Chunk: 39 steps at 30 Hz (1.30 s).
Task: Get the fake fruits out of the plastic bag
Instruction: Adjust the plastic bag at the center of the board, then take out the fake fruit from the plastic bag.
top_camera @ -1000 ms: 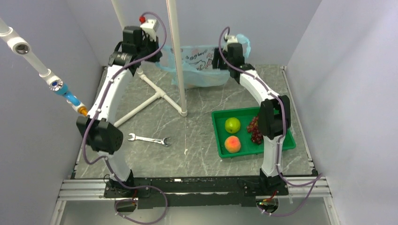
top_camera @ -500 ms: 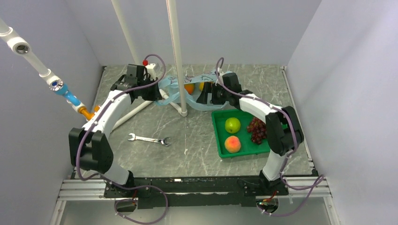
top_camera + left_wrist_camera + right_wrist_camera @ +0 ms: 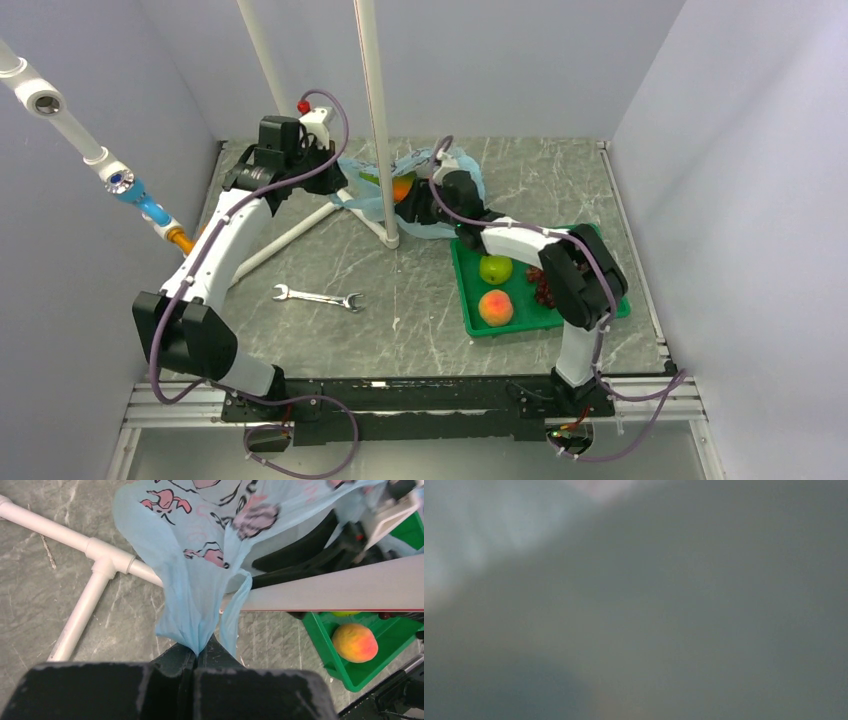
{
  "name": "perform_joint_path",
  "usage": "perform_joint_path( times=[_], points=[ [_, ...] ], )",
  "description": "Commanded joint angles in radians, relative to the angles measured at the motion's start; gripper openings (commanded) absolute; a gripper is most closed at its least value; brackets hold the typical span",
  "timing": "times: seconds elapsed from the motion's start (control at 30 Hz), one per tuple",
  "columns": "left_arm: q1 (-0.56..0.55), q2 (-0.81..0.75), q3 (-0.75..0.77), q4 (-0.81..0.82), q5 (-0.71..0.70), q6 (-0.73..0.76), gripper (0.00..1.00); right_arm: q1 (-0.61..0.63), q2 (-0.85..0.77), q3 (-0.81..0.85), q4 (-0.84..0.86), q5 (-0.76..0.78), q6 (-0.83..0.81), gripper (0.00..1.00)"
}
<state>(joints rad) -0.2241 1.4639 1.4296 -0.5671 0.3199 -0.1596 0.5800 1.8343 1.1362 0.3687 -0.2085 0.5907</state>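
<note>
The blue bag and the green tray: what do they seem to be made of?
The bag looks like thin, translucent light-blue plastic film: it crumples into soft folds. The tray seems rigid, smooth green plastic: straight raised walls, even colour.

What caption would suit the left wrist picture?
Left gripper shut on the blue plastic bag; a peach lies in the green tray.

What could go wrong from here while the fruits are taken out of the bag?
1. The bag drapes against the pole; pulling may snag it there.
2. The left gripper pinches only a thin bunch of film, which might slip or tear.
3. The right wrist view is all blur, so the right gripper, at the bag's mouth, may grab film rather than the orange.
</note>
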Motion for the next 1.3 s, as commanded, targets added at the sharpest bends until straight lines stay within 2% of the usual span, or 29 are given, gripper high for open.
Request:
perform_joint_path(
  times=[0.0,0.1,0.2,0.27,0.33,0.37,0.43,0.5,0.6,0.77,0.9,1.03,1.27],
  points=[
    [-0.006,0.020,0.056,-0.067,-0.024,0.002,0.00,0.069,0.075,0.060,0.021,0.037,-0.211,0.44],
    [-0.010,0.026,0.034,-0.058,-0.037,-0.004,0.00,0.062,0.122,0.024,-0.032,0.110,-0.212,0.32],
    [-0.015,0.051,0.047,-0.090,-0.096,-0.001,0.00,0.022,0.149,-0.003,-0.056,0.087,-0.214,0.29],
    [-0.018,0.069,0.065,-0.121,-0.142,-0.001,0.00,0.011,0.141,-0.034,-0.056,0.127,-0.230,0.29],
    [-0.020,0.081,0.067,-0.144,-0.188,0.002,0.00,-0.004,0.139,-0.064,-0.063,0.148,-0.224,0.34],
    [-0.020,0.083,0.065,-0.153,-0.208,0.000,0.00,-0.013,0.146,-0.067,-0.064,0.121,-0.216,0.40],
    [-0.020,0.085,0.055,-0.158,-0.214,0.001,0.00,-0.024,0.164,-0.045,-0.103,0.053,-0.198,0.45],
    [-0.020,0.086,0.048,-0.157,-0.150,0.011,0.00,-0.024,0.141,-0.036,-0.144,-0.010,-0.182,0.48],
    [-0.020,0.073,0.027,-0.148,-0.035,0.017,0.00,-0.027,0.024,-0.086,-0.110,-0.076,-0.146,0.58],
    [-0.023,0.034,-0.021,-0.106,-0.019,0.003,0.00,-0.077,-0.090,-0.107,-0.018,-0.069,0.040,0.71],
    [-0.031,0.044,0.006,-0.124,-0.035,0.013,0.00,-0.080,-0.005,-0.010,-0.008,0.000,0.138,0.79],
    [-0.057,0.046,0.030,-0.132,-0.054,0.028,0.00,-0.082,0.117,0.115,-0.024,0.058,0.225,0.79],
    [-0.077,0.033,0.037,-0.092,-0.037,0.041,0.00,-0.080,0.253,0.223,0.047,0.168,0.300,0.67]
  ],
)
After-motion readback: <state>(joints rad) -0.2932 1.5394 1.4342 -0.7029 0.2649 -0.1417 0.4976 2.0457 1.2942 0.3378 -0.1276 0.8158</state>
